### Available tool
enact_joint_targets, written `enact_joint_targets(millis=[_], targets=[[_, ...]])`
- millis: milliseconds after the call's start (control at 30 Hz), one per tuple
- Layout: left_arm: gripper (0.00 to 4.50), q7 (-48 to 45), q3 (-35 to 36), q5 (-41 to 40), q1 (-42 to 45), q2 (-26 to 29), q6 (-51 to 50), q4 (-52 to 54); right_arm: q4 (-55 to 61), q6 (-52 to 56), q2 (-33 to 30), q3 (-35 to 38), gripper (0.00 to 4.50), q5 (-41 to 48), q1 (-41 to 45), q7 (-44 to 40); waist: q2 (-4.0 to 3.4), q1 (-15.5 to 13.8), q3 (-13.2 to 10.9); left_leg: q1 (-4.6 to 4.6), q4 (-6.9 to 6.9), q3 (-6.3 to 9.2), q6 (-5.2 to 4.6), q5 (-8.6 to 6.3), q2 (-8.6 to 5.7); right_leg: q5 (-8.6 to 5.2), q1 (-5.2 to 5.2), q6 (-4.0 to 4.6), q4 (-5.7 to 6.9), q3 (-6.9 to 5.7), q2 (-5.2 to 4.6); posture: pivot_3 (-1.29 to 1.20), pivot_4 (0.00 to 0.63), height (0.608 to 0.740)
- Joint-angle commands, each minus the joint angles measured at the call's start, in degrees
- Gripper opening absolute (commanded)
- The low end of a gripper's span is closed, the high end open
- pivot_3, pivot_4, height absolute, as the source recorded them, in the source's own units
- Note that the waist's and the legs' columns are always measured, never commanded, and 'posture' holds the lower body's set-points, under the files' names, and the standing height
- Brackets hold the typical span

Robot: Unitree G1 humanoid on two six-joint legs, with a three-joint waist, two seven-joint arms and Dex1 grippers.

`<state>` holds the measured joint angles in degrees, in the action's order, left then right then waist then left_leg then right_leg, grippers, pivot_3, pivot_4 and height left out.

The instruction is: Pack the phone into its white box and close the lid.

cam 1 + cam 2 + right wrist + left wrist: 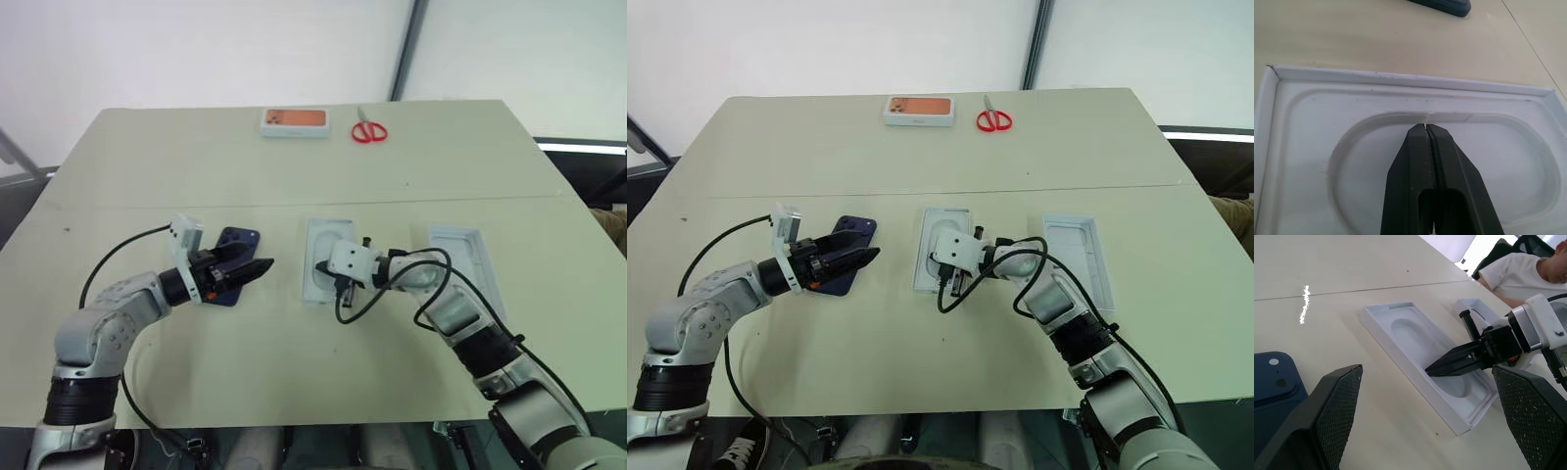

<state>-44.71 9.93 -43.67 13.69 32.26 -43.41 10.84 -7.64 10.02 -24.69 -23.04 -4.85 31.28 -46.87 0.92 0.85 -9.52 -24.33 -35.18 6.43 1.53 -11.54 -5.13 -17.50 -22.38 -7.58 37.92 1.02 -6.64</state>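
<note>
Right claw (1428,128): fingers pressed together with nothing between them; the tips dip into the oval recess of the white liner, at or just above its floor.
Left claw (257,268): fingers spread wide, holding nothing, hovering level over the surface with the tips pointing toward the white box.
Phone (231,255): lies flat, back up, camera bump at its far corner, on the left half of the surface; it sits partly under the left claw, not gripped.
White box (318,262): shallow tray with the oval-recessed liner, near the middle of the surface, just right of the phone; the right claw reaches in about midway along its length.
Lid (470,259): open side up, on the right half, well apart from the box, beside the right forearm.
Orange-topped box (294,120): by the far edge, near its middle.
Red scissors (369,130): just right of that box, also by the far edge.
</note>
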Motion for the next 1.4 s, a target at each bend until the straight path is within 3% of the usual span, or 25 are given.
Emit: enact_joint_targets(millis=[33,200,300,500,700,967,1233,1400], targets=[[4.50,1.03,2.23,-1.11,0.96,0.94,-1.80,-1.19,3.26,1.66,0.68,3.59,0.04,2.63,0.76,0.00,0.00,0.00,0.00,0.00,0.01,0.00,0.00,0.00,0.00,0.00,-0.01,0.00,0.00,0.00,0.00,0.00,0.150,0.740],[4.50,1.35,3.78,-0.86,3.21,3.70,-4.24,-6.32,6.66,2.51,1.58,7.02,0.04,5.32,2.19,0.50,-0.01,0.00,-0.01,-0.02,0.02,0.00,0.00,0.00,0.00,0.00,-0.05,0.00,0.01,0.01,0.01,0.00,0.150,0.740],[4.50,-0.20,5.30,-0.17,5.21,7.09,-5.16,-11.81,9.50,6.42,5.17,6.83,0.04,6.86,3.01,1.74,-0.01,0.23,-0.01,-0.02,0.03,0.01,0.00,0.00,0.02,0.00,-0.07,0.00,0.02,0.01,0.05,0.00,0.150,0.740],[4.50,-6.95,3.97,3.12,9.21,13.84,-5.00,-25.03,9.28,9.45,11.84,-0.47,0.04,0.59,5.51,5.75,-0.03,0.37,-0.02,-0.02,0.10,-0.02,0.03,0.02,0.05,0.00,-0.39,0.00,0.05,0.07,0.11,0.00,0.150,0.740],[4.50,-13.15,-1.23,7.27,13.12,16.46,-7.22,-33.92,2.29,16.55,16.50,-8.11,0.04,-3.09,10.26,3.86,-0.02,0.12,-0.02,-0.03,0.06,0.02,0.05,0.03,0.02,0.00,-0.38,0.00,0.07,0.04,0.11,0.00,0.150,0.740],[4.50,-19.33,-7.48,11.34,14.67,14.63,-9.21,-37.20,-3.50,18.46,17.57,-12.75,0.04,-6.86,12.43,2.37,-0.04,0.31,0.01,-0.02,0.06,0.05,0.06,0.03,0.01,0.00,-0.39,0.00,0.13,0.04,0.12,0.00,0.150,0.740],[4.50,-22.62,-12.89,15.75,16.04,12.01,-10.42,-40.39,-4.79,19.83,18.63,-12.05,0.04,-7.43,13.34,2.72,-0.13,0.11,0.14,0.09,0.07,0.05,0.05,0.03,-0.01,0.00,-0.28,0.00,0.14,0.04,0.11,0.00,0.150,0.740],[4.50,-22.66,-12.45,16.68,15.99,9.83,-10.71,-39.59,-5.38,19.26,18.76,-12.28,0.04,-8.05,13.13,2.97,-0.31,-0.22,0.28,0.33,0.08,0.05,0.03,0.02,-0.07,0.00,-0.02,0.00,0.11,0.04,0.06,0.00,0.150,0.740]])
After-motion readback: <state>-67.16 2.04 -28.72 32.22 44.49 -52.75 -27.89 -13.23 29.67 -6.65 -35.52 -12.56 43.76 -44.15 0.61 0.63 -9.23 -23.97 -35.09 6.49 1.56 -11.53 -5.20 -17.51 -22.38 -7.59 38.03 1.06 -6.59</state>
